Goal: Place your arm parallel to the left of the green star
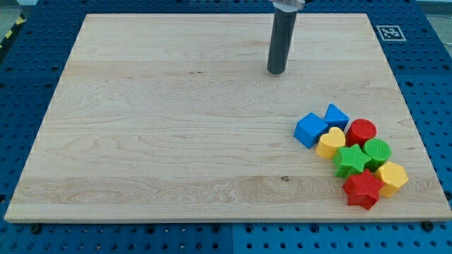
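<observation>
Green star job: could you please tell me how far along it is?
Nothing looks done yet. My tip sits near the view's top, well above the cluster. The green star lies untouched among its neighbours. Left: bring the tip down level with it, on its left side.

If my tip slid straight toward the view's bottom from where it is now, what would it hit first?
Probably nothing: my tip sits toward the view's top, left of the cluster. The nearest piece, the blue cube, lies to the right of that line, though depth makes the margin uncertain. The green star is farther right.
</observation>
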You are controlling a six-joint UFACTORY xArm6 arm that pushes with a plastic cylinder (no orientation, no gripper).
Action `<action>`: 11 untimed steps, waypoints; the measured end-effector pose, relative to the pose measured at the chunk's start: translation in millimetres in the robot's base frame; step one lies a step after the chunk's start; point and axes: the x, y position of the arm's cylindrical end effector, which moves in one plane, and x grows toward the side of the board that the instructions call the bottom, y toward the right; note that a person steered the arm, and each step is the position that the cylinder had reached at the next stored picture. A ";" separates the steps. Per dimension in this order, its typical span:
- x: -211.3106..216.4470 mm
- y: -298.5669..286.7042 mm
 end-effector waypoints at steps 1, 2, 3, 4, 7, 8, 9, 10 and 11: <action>0.9 0.0; 0.9 0.0; -1.7 0.0; -2.2 0.0; 76.0 -86.9; 149.6 -73.4; 190.4 -41.7; 190.8 -36.9; 191.3 -4.9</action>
